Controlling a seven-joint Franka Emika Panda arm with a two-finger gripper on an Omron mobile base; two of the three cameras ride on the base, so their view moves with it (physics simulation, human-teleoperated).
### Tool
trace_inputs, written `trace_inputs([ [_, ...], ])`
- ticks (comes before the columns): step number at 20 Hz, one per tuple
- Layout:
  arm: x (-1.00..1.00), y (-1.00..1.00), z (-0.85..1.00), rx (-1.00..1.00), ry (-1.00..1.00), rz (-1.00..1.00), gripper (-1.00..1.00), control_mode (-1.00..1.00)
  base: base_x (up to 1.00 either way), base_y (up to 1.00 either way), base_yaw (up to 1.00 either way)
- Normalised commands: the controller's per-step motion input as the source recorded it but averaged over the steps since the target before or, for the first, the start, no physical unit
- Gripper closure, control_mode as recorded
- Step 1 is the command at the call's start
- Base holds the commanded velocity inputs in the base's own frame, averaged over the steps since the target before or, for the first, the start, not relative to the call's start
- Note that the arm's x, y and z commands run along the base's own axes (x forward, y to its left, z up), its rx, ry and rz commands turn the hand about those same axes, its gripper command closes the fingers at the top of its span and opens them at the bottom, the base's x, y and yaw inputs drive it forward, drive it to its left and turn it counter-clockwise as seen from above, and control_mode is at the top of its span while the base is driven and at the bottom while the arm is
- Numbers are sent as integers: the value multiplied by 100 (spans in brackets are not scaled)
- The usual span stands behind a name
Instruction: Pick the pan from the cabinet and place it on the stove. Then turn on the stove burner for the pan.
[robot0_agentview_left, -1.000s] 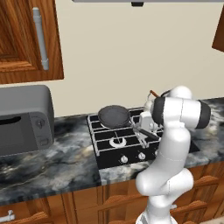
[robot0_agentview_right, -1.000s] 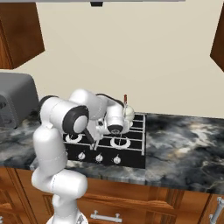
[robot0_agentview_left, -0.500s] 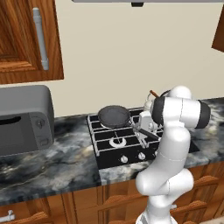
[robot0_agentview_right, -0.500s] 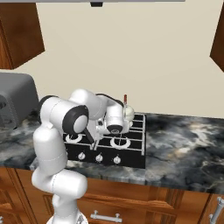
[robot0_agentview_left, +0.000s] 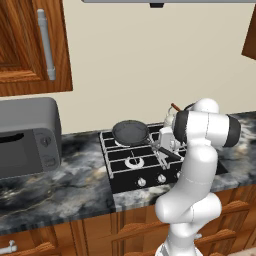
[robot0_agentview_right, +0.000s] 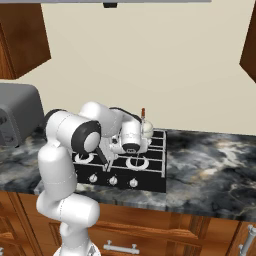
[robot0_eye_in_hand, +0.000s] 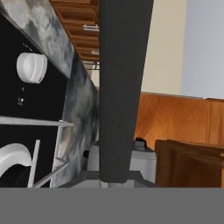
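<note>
**Pan over rear-left burner, handle clamped**

Left base view: pan (robot0_agentview_left: 131, 132) is held centre frame just above the stove (robot0_agentview_left: 125, 172) rear-left grate, gripper (robot0_agentview_left: 163, 148) at its handle.

Right base view: wrist hides the grip.

Hand view: jaws closed on the dark handle running up the frame; knob (robot0_eye_in_hand: 32, 68) upper left.

Risk: releasing off-centre could tip the pan.

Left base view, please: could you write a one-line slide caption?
Pan held just above the stove's rear-left burner, gripper shut on its handle.
</note>
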Motion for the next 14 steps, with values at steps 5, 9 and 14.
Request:
trace_inputs([
  [5,41,0,-32,2,6,0,100,-100,0,0,0],
  [9,28,0,-28,1,7,0,100,-100,0,0,0],
  [14,28,0,-25,0,7,0,-100,-100,0,0,0],
])
